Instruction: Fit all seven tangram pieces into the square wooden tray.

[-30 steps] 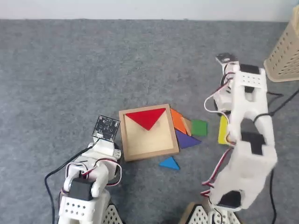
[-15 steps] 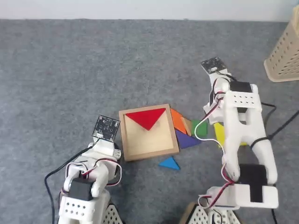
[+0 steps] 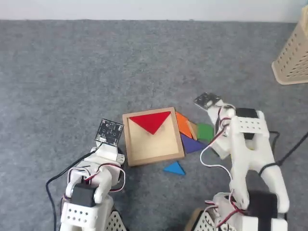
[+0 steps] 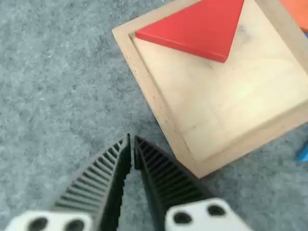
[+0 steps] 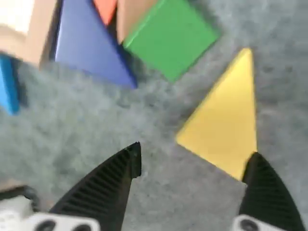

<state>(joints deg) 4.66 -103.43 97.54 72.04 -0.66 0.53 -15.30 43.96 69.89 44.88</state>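
Observation:
The square wooden tray (image 3: 156,153) lies mid-table with a red triangle (image 3: 150,120) in its far part. Right of it lie an orange piece (image 3: 183,124), a tan piece (image 3: 192,130), a green square (image 3: 205,131) and a purple triangle (image 3: 193,144); a blue triangle (image 3: 174,168) lies in front. My right gripper (image 5: 195,153) is open just above the carpet, one corner of the yellow triangle (image 5: 226,127) between its fingers. The green square (image 5: 171,36) and purple triangle (image 5: 89,48) lie just beyond. My left gripper (image 4: 131,140) is shut on nothing, beside the tray (image 4: 144,91) holding the red triangle (image 4: 199,26).
A perforated beige basket (image 3: 293,48) stands at the far right edge. The right arm (image 3: 248,144) hangs over the carpet right of the pieces. Open grey carpet stretches across the far half and the left side.
The right arm has swung left and toward the front, coming down over the yellow triangle next to the green square. The left arm and all pieces have stayed put.

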